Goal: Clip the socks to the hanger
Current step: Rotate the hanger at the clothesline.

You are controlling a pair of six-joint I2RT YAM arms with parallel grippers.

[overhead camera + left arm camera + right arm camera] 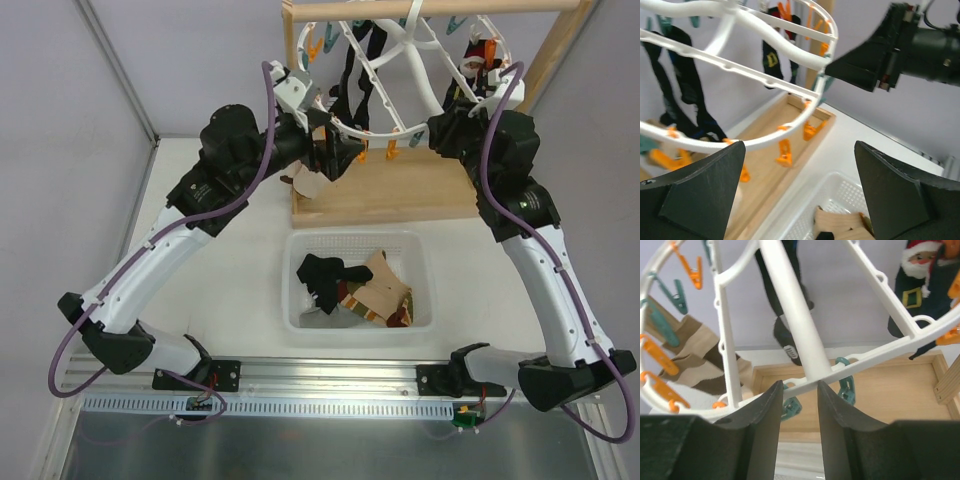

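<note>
The white oval hanger (420,42) hangs from the top bar of the wooden stand (385,205) at the far side of the table (230,290), with orange and teal clothespins (845,387) dangling under its rim. Two long black socks (356,70) hang from its inner part, and a dark sock with a Santa figure (917,282) hangs at its right side. A brown-and-cream striped sock (690,362) hangs at the left part of the rim, near some orange pins; whether a pin holds it I cannot tell. The right gripper (797,386) has its fingers pressed close on the near rim, at the place where a cross bar joins it. The left gripper (799,150) is spread wide with nothing between its fingers, just below the rim and near the striped sock. Nearer to the arms, a white mesh basket (296,300) stands on the table with a black sock (325,272) and a tan sock (382,280) inside it.
</note>
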